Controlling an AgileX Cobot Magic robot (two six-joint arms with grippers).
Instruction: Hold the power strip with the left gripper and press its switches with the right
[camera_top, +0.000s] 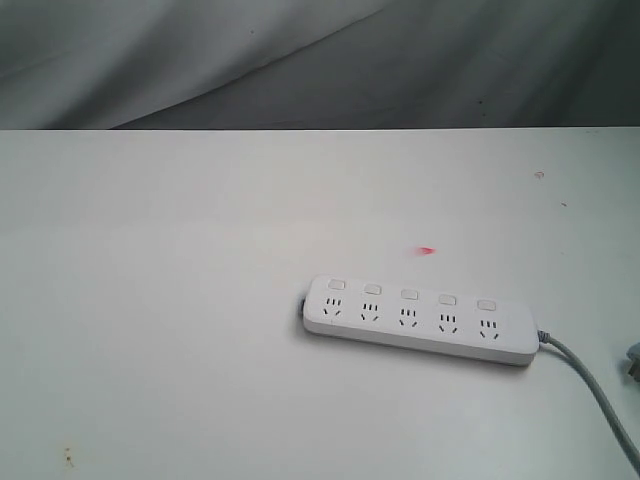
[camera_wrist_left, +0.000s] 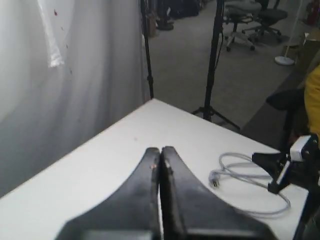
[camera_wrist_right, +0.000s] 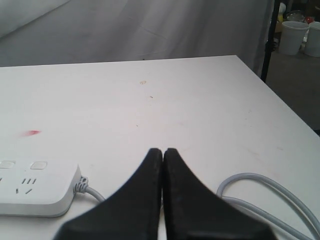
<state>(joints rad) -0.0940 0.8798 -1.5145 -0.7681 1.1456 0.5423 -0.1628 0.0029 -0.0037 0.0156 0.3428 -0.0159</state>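
Note:
The white power strip (camera_top: 420, 320) lies flat on the white table, right of centre, with nothing touching it. Its switches (camera_top: 409, 294) run in a row along the far edge, one above each socket. A grey cable (camera_top: 590, 385) leaves the strip's right end. Neither gripper shows in the exterior view. My left gripper (camera_wrist_left: 160, 150) is shut and empty above bare table, with the coiled cable and plug (camera_wrist_left: 216, 179) beyond it; the strip is out of that view. My right gripper (camera_wrist_right: 162, 151) is shut and empty near the strip's cable end (camera_wrist_right: 35, 187), apart from it.
A small red mark (camera_top: 427, 250) sits on the table behind the strip. Grey cloth (camera_top: 300, 60) hangs behind the table. Past the table's corner stand black tripod poles (camera_wrist_left: 212, 60) and office chairs (camera_wrist_left: 250, 20). White buckets (camera_wrist_right: 294, 36) stand on the floor.

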